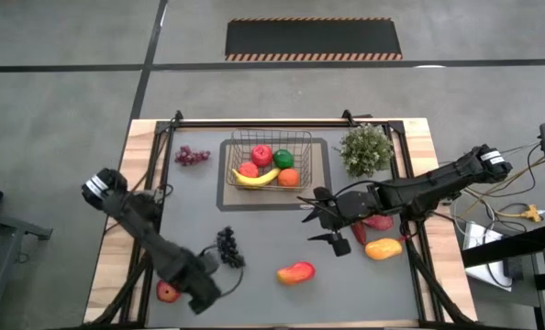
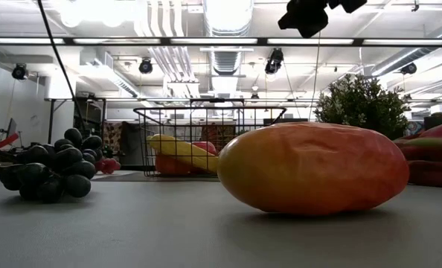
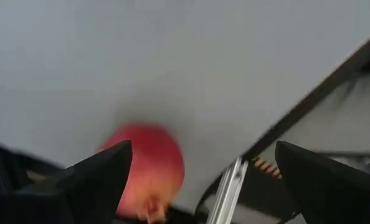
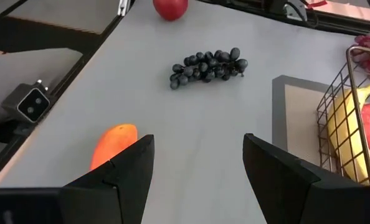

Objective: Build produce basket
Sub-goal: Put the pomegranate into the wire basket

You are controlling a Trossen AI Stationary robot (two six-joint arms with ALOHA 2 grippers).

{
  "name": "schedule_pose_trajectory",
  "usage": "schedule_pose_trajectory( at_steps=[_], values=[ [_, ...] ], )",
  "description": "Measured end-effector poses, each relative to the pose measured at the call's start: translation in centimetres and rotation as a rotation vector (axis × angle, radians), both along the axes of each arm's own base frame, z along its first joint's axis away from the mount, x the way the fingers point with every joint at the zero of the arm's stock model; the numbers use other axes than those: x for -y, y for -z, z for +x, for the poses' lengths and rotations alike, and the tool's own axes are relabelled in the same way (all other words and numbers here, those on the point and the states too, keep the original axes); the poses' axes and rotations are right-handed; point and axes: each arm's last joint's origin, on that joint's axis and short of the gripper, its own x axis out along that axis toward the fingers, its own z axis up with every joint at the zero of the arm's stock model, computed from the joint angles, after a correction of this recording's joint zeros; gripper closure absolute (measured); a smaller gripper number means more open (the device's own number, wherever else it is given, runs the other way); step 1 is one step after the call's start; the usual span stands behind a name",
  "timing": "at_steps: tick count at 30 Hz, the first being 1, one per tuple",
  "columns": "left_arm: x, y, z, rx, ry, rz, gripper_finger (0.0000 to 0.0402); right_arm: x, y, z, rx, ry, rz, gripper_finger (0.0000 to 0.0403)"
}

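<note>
The dark wire basket (image 1: 271,158) stands on a grey tray (image 1: 318,188) at the far middle. It holds a banana (image 1: 256,178), a red apple (image 1: 261,154), a green pepper (image 1: 283,159) and an orange (image 1: 289,177). A red pomegranate (image 3: 151,171) lies near the table's near left corner. My left gripper (image 1: 202,291) hangs open over it, pointing down, and the pomegranate shows between its fingers, close to one of them. My right gripper (image 4: 197,174) stands open and empty above the table right of centre. It points toward the dark grapes (image 4: 207,66) and a mango (image 4: 113,144).
Purple grapes (image 1: 192,156) lie left of the basket. A bushy green plant (image 1: 365,148) stands to its right. A pink dragon fruit (image 1: 375,222) and a second mango (image 1: 383,247) lie under the right arm. A black table frame (image 3: 309,99) runs close to the left gripper.
</note>
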Motion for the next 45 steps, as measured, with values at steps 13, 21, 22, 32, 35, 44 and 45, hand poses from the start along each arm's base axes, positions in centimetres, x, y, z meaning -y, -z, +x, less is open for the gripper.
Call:
schedule_pose_trajectory(
  at_steps=[13,21,22,32,35,44,45],
  values=[
    [3.1,1.2,-4.7,-0.127,-0.086,0.112,0.0025,0.0,-0.2,0.2,0.05,0.019,-0.009,0.0174],
    [3.2,2.3,-6.0,-0.092,-0.092,0.194,0.0025,0.0,-0.5,0.4,0.072,0.029,0.01,0.0174],
    [3.2,2.5,-6.0,-0.092,-0.092,0.195,0.0025,0.0,-0.5,0.4,0.071,0.031,0.014,0.0174],
    [2.5,4.3,-6.5,-0.119,-0.089,0.24,0.0025,0.0,-0.5,0.4,0.068,0.034,0.019,0.0174],
    [2.3,4.8,-6.7,-0.126,-0.095,0.251,0.0025,0.0,-0.4,0.3,0.065,0.029,0.014,0.0174],
    [2.3,5.0,-6.9,-0.127,-0.091,0.251,0.0044,0.0,-0.4,0.3,0.067,0.019,-0.003,0.0174],
    [2.3,5.0,-6.9,-0.127,-0.091,0.251,0.0052,0.0,-0.4,0.3,0.067,0.018,-0.004,0.0174]
  ],
)
